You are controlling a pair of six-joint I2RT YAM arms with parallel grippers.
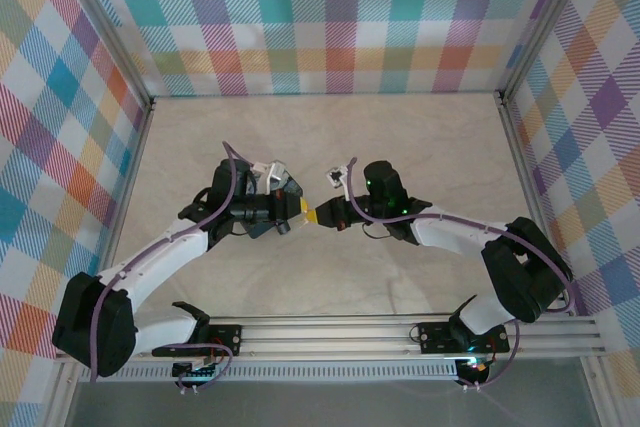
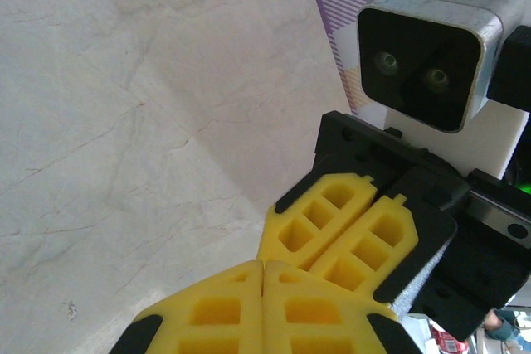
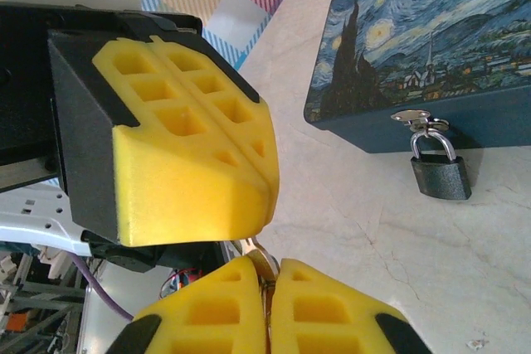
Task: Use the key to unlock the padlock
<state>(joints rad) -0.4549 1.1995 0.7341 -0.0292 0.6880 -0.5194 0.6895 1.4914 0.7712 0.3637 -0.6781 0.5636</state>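
Observation:
The key, a thin metal sliver, stands pinched between the yellow fingertips of my right gripper. Its rounded upper end runs in under the tips of my left gripper, which is shut and meets the right one tip to tip. The two grippers touch above the middle of the table: the left gripper and the right gripper. From the left wrist, my left gripper is shut, the right gripper lies just beyond it, and the key is hidden. The small dark padlock hangs shut from the box's hasp.
The dark blue box with the swirl picture lies on the marble table, up and to the right of the grippers in the right wrist view. The right wrist camera looms close ahead of the left gripper. Plaid walls enclose the table.

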